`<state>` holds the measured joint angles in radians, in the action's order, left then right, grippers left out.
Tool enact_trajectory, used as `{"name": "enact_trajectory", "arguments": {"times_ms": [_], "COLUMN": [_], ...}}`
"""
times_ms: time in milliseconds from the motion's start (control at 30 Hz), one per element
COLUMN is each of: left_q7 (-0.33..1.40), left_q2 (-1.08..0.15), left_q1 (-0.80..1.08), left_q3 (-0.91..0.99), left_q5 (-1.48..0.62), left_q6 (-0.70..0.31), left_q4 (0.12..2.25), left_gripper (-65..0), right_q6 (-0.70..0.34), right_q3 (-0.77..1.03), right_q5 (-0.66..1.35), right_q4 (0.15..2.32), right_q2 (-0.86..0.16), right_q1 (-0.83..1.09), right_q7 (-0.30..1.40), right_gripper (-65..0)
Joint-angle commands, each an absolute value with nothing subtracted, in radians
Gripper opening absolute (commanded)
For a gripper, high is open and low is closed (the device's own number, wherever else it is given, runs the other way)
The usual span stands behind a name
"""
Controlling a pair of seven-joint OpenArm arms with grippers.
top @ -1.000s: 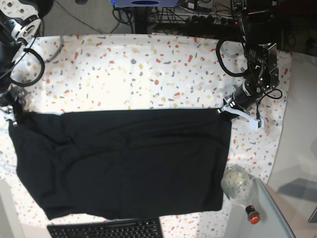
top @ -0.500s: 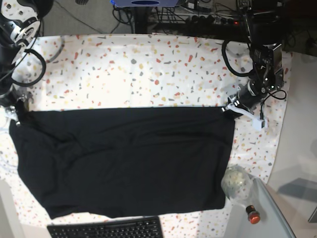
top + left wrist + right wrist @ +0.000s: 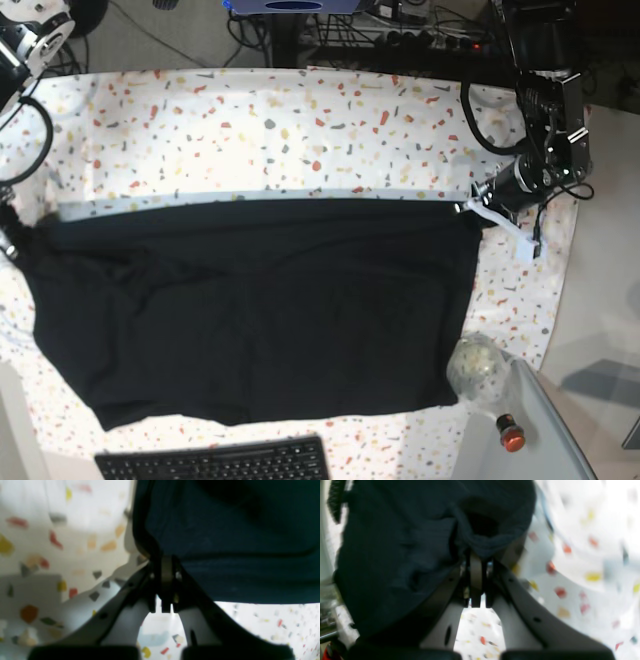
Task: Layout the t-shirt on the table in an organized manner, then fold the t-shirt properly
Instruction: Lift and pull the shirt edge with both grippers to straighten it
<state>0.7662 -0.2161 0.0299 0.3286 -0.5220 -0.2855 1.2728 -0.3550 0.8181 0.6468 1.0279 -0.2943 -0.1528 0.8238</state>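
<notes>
The black t-shirt [image 3: 260,310] hangs stretched wide over the speckled desk [image 3: 300,130], each upper corner pinched in clenched jaws: left gripper [image 3: 478,208] at one end, right gripper [image 3: 476,562] at the other.

Both arms reach outward, the left gripper [image 3: 470,208] and right gripper [image 3: 476,555] clamped (jaws together).

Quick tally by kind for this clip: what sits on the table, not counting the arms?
T-shirt: 1
Keyboard: 1
Clear bottle with red cap, at the table corner: 1
Total: 3
</notes>
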Motion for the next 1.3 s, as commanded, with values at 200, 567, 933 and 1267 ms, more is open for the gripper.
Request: {"name": "enact_trajectory", "arguments": {"times_ms": [200,567,933,1267], "left_q7": [0.858,1.07,1.127,0.92], "left_q2": [-0.199,-0.12,-0.101,-0.153], "left_q1": [-0.091,-0.355,-0.018,0.26], "left_q3": [0.337,0.461,0.479,0.435], "left_q5": [-0.532,-0.532,-0.529,-0.524], "left_q6": [-0.288,-0.286,-0.291,-0.291], "left_q4": [1.434,1.609,1.696,1.561], "left_gripper": [-65.0,-65.0,-65.0,-65.0], "right_q6": [-0.225,-0.168,-0.24,-0.268], "right_q3": [0.811,0.811,0.823,0.822], "right_q5": [0.659,0.657,0.661,0.661], "right_q4": [1.141,1.141,1.214,1.241], "right_q2": [-0.329,-0.464,-0.389,-0.278], "right_q1": [-0.283,-0.596,-0.229,0.102], "right_q7": [0.874,1.102,1.092,0.905], "right_gripper": [-65.0,-65.0,-65.0,-65.0]}}
